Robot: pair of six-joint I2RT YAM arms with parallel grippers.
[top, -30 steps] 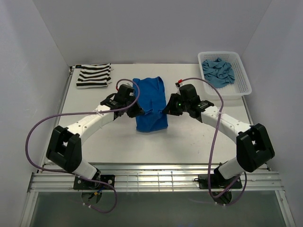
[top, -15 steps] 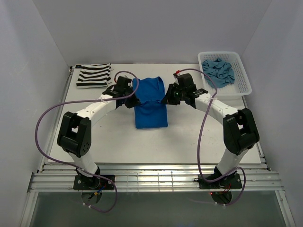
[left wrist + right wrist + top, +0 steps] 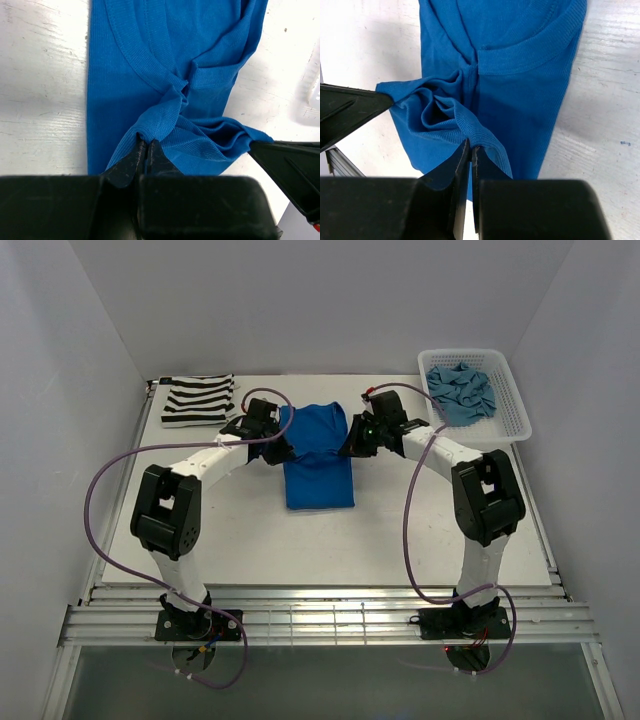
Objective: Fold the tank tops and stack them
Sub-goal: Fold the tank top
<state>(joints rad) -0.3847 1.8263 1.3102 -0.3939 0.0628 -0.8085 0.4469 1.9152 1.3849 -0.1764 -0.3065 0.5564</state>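
From above, the royal blue tank top [image 3: 320, 485] lies mid-way on the bench [image 3: 200, 530], a long rectangle puckered in its far half. Left wrist: my left tool [image 3: 146, 145] is clamped on a ribbed fold. Right wrist: my right tool [image 3: 470, 145] pinches its ribbed edge.

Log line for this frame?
left gripper: shut on blue tank top | right gripper: same | striped top: folded | teal top: in basket
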